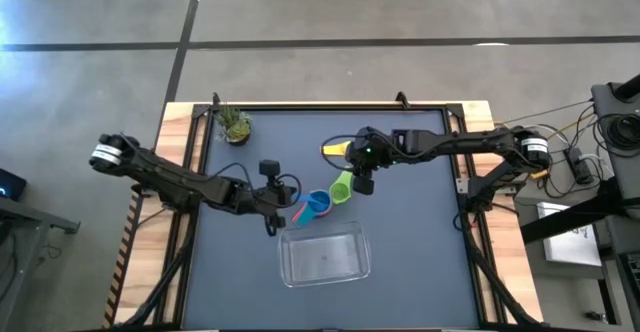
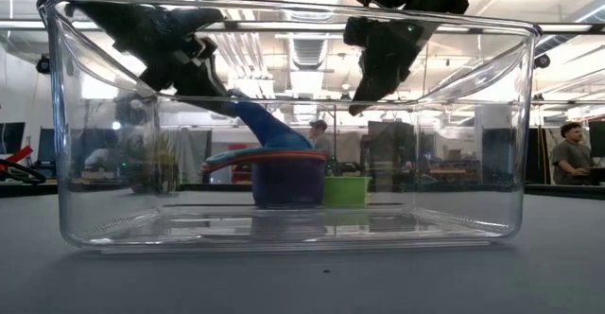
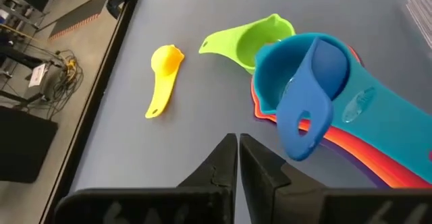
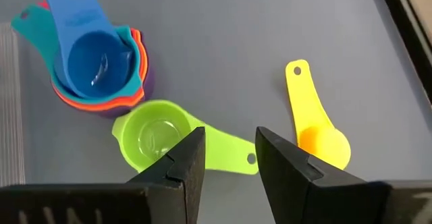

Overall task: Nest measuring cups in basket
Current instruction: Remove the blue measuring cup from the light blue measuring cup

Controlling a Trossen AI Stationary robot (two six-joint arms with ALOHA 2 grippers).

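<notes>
- Left hand [image 3: 237, 158]: clenched, empty, beside the nested stack [image 1: 316, 206].
- Right hand [image 4: 229, 158]: fingers apart, above the green cup [image 4: 154, 142].
- Yellow cup [image 1: 335, 149]: apart on the surface [image 1: 420, 272].
- Basket [image 1: 290, 269]: near the stack, holding nothing.

Probably lab: robot rigs, exposed ceiling.

Closed left pincer [image 3: 237, 158] before nested cup stack [image 3: 317, 109], green cup [image 3: 253, 38], yellow cup [image 3: 164, 75].
</notes>
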